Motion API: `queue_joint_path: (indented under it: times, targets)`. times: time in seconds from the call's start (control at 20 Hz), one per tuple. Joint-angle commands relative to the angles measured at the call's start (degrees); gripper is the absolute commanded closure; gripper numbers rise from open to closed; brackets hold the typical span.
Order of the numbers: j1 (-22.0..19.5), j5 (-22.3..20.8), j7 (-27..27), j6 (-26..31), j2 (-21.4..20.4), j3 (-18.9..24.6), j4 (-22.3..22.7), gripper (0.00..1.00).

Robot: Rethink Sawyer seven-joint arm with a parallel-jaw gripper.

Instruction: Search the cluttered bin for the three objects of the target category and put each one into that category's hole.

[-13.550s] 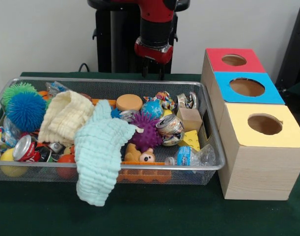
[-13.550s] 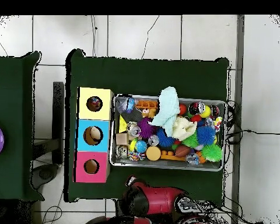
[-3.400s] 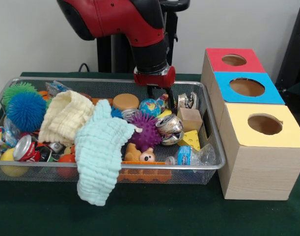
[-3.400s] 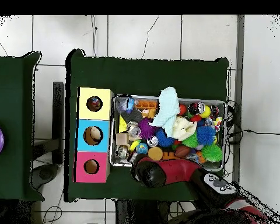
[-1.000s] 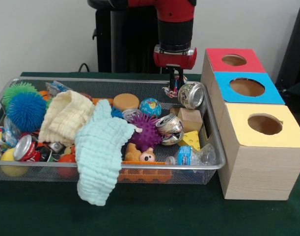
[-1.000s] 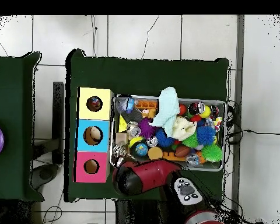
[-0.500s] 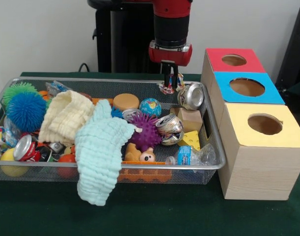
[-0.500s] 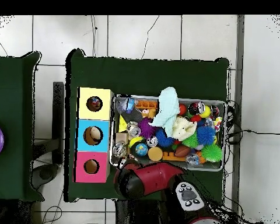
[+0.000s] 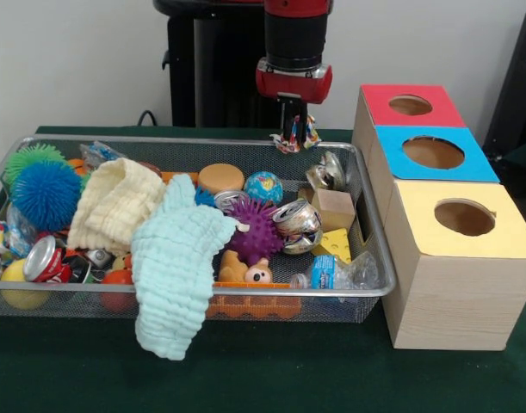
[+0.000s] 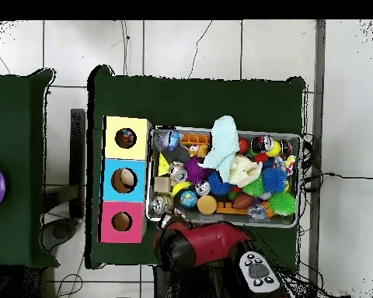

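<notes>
My gripper (image 9: 294,127) hangs above the far rim of the wire bin (image 9: 202,142), shut on a crumpled multicoloured wrapper (image 9: 297,137) that dangles from its tips. A dented silver can (image 9: 329,172) lies in the bin's right end just below and right of the wrapper, beside a wooden cube (image 9: 334,208). To the right stand the red box (image 9: 392,116), the blue box (image 9: 469,168) and the yellow box (image 9: 495,245), each with a round hole on top. In the overhead view the red arm (image 10: 201,244) covers the gripper near the red box (image 10: 122,222).
The bin holds a mint cloth (image 9: 176,267) draped over its front rim, a cream cloth (image 9: 114,202), a blue spiky ball (image 9: 46,194), a purple spiky ball (image 9: 256,231), a crushed can (image 9: 297,225), a plastic bottle (image 9: 331,274) and several other toys.
The gripper has risen and shifted slightly left with the wrapper. The silver can that hung beside the gripper a second ago has dropped back into the bin.
</notes>
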Motion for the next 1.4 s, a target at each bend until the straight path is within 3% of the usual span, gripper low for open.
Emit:
queue_joint_path:
  times: [0.05,0.4,0.75,1.1,1.4]
  targets:
    - [-1.92,2.29,3.07,5.63,-1.11,0.22,3.90,1.00]
    - [-0.69,3.55,3.77,6.38,-2.49,-0.53,3.98,1.00]
    - [-0.93,8.62,3.57,12.49,-14.13,0.31,10.07,1.00]
    - [0.15,9.91,5.47,10.54,-16.33,-1.56,11.76,1.00]
    - [1.33,12.56,5.90,11.70,-21.82,-2.63,15.26,1.00]
